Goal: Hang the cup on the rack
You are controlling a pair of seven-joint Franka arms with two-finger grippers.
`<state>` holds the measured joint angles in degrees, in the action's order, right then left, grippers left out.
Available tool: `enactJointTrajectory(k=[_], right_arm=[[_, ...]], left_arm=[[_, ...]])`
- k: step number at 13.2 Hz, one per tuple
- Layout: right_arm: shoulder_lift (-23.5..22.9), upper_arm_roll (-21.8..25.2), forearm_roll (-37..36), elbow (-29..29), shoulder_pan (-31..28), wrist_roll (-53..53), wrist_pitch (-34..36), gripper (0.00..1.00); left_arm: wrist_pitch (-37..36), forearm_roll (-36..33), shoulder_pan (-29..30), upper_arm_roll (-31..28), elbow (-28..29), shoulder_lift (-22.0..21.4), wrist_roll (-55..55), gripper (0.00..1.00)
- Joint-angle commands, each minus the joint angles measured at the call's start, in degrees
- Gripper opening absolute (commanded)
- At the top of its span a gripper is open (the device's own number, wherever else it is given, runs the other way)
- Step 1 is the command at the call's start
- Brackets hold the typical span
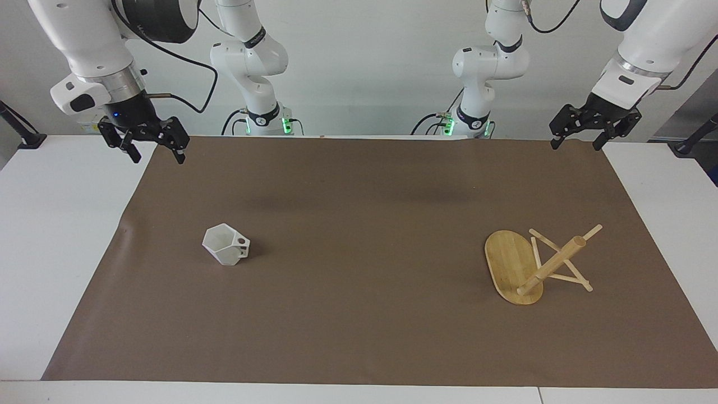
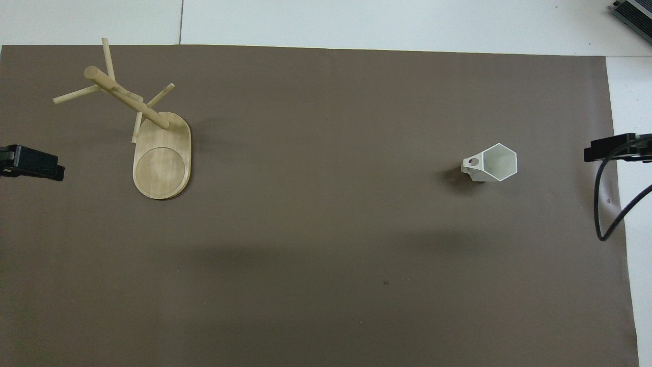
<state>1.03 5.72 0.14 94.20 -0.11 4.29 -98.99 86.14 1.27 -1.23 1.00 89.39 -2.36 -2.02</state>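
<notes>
Right gripper (image 1: 155, 147) fingers apart, up over the mat (image 1: 359, 185) edge at its arm's end, white cup (image 1: 226, 244) upright on the surface nearby, bamboo rack (image 1: 533, 266) standing well apart toward the left arm's end, left gripper (image 1: 578, 137) fingers apart, raised over that mat corner
</notes>
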Motion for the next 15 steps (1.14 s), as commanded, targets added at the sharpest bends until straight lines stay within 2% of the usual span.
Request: enactJointTrajectory(k=[1,4,8,12,15], right_arm=[[1.4,-0.4,-0.3,7.9,-0.2,1.0,-8.1,1.0],[-1.4,-0.4,0.0,11.9,1.2,0.9,-16.7,1.0],[-8.2,-0.4,0.1,12.1,1.2,1.1,-23.7,1.0],[-11.0,-0.6,0.1,14.3,1.2,1.0,-29.3,1.0],[-11.3,-0.9,0.1,16.5,1.3,0.8,-33.0,1.0]], left_arm=[[-0.4,-0.8,0.2,0.1,0.5,-0.9,-0.4,1.0],[-0.4,-0.8,0.3,0.1,0.5,-0.9,-0.4,1.0],[-0.4,-0.8,0.3,0.1,0.5,-0.9,-0.4,1.0],[-0.4,-0.8,0.2,0.1,0.5,-0.9,-0.4,1.0],[-0.4,-0.8,0.2,0.1,0.5,-0.9,-0.4,1.0]])
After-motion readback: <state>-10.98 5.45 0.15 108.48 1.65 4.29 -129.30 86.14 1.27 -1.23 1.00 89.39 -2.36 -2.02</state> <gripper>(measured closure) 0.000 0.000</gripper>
